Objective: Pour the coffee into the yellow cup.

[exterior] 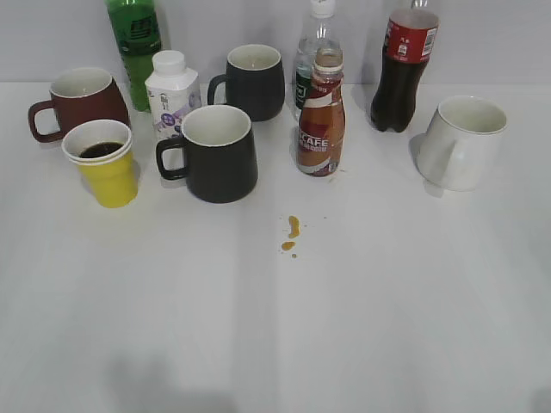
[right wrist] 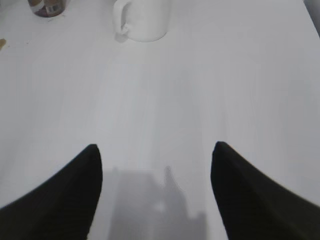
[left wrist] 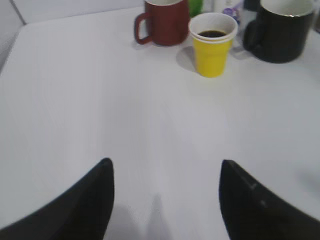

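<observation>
The coffee bottle [exterior: 321,116] with its NESCAFE label stands upright at the table's middle back, cap off; its base shows in the right wrist view [right wrist: 47,7]. The yellow cup [exterior: 105,163] stands at the left with dark liquid inside; it also shows in the left wrist view [left wrist: 212,44]. My left gripper [left wrist: 165,167] is open and empty above bare table, well short of the cup. My right gripper [right wrist: 156,150] is open and empty above bare table. Neither gripper shows in the exterior view.
A dark red mug [exterior: 79,101], two black mugs [exterior: 217,153] [exterior: 252,81], a white mug [exterior: 463,142], a green bottle [exterior: 135,43], a small white bottle [exterior: 171,93], a clear bottle [exterior: 312,52] and a cola bottle [exterior: 403,67] stand along the back. Brown drops [exterior: 292,231] lie mid-table.
</observation>
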Robot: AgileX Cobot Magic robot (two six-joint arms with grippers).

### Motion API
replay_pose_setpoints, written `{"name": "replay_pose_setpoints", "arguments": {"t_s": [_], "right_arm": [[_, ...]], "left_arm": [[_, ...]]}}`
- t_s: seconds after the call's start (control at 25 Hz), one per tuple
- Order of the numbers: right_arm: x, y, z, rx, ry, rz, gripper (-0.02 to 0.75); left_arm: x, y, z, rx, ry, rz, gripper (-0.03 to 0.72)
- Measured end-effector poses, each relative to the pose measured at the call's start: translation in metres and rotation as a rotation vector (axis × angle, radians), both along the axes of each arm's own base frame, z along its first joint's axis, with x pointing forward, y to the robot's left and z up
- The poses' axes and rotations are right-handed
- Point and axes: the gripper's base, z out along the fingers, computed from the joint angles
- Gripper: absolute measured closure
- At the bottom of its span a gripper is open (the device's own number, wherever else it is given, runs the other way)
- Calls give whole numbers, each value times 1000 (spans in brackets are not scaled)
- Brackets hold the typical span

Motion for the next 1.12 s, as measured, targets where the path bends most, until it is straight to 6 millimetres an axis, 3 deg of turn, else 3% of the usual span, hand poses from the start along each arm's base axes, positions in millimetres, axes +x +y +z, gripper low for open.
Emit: {"name": "replay_pose_setpoints", "arguments": {"t_s": [1.12], "right_arm": [[0, 0, 0, -1, -6, 19, 226]], "left_arm": [[0, 0, 0, 0, -1, -10, 243]]}}
